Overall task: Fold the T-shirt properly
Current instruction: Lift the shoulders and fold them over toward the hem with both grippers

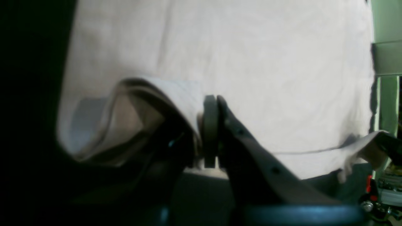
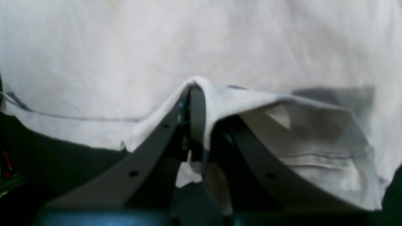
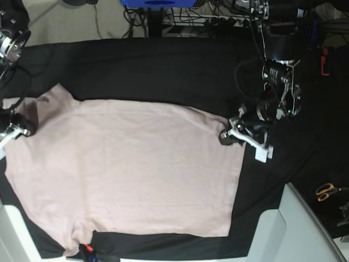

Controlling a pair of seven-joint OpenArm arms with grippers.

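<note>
Pink T-shirt (image 3: 136, 169) flat on black bench (image 3: 147, 71).
Left pincer (image 1: 213, 131) and right pincer (image 2: 193, 121) each clenched on shirt edge.

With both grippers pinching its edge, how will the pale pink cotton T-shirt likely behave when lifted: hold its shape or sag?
Probably floppy: the pale pink cotton T-shirt tents into soft folds where the left gripper and the right gripper pinch it. It likely sags between the two grips, though for now it lies flat there. It looks thin and light, and may drag across the black table cloth.
</note>
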